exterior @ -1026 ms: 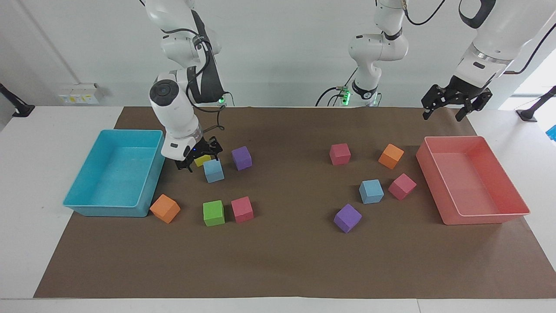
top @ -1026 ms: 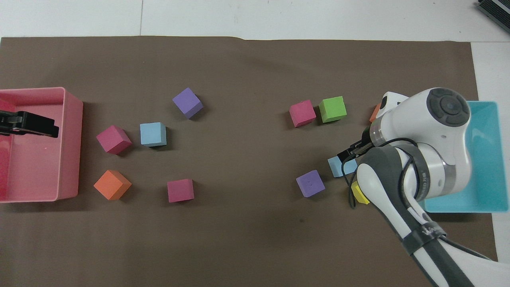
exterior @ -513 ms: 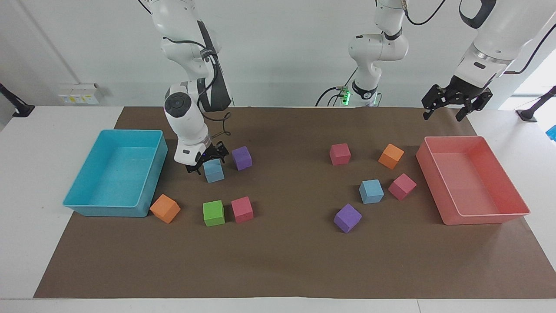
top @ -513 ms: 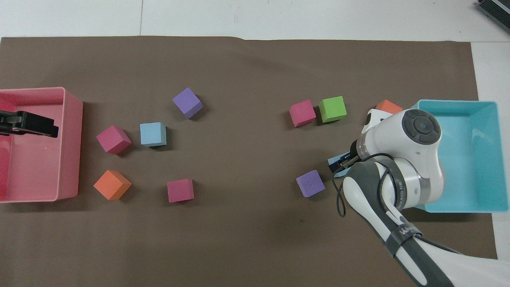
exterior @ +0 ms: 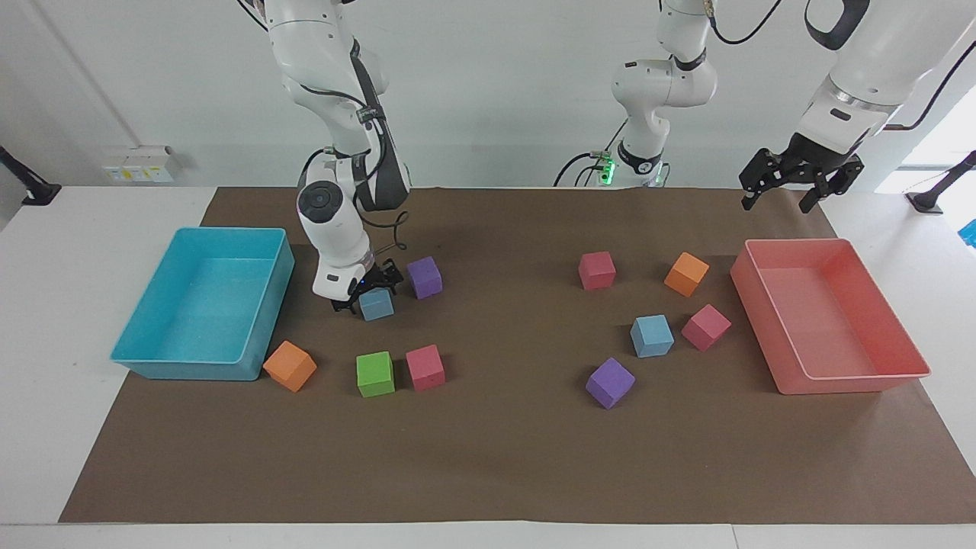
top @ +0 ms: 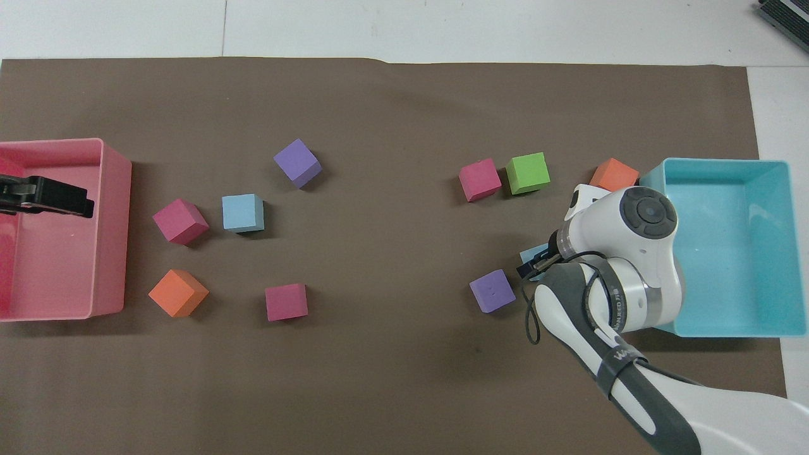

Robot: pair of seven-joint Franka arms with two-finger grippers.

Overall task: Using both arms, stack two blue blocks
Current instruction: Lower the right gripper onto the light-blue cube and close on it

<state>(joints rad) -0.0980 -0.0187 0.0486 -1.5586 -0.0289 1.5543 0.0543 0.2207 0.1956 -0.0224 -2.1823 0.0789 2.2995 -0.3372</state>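
One blue block (exterior: 377, 305) lies near the cyan tray, beside a purple cube (exterior: 424, 276). My right gripper (exterior: 368, 296) is down at it, open, with a finger on either side of the block; I cannot tell whether they touch it. From overhead the right arm covers all but a corner of this block (top: 529, 254). The other blue block (exterior: 652, 335) (top: 243, 212) sits free toward the left arm's end, next to a pink cube (exterior: 706, 326). My left gripper (exterior: 785, 200) waits open, up in the air over the pink tray (top: 114, 189).
The cyan tray (exterior: 229, 233) stands at the right arm's end. Orange (exterior: 290, 366), green (exterior: 375, 374) and pink (exterior: 425, 367) cubes lie farther from the robots than the gripped-at block. Purple (exterior: 610, 383), pink (exterior: 596, 270) and orange (exterior: 686, 274) cubes surround the other.
The right gripper has swung away from the cyan tray and come down over the blue block. The yellow cube that showed earlier is now covered. The left arm has not moved.
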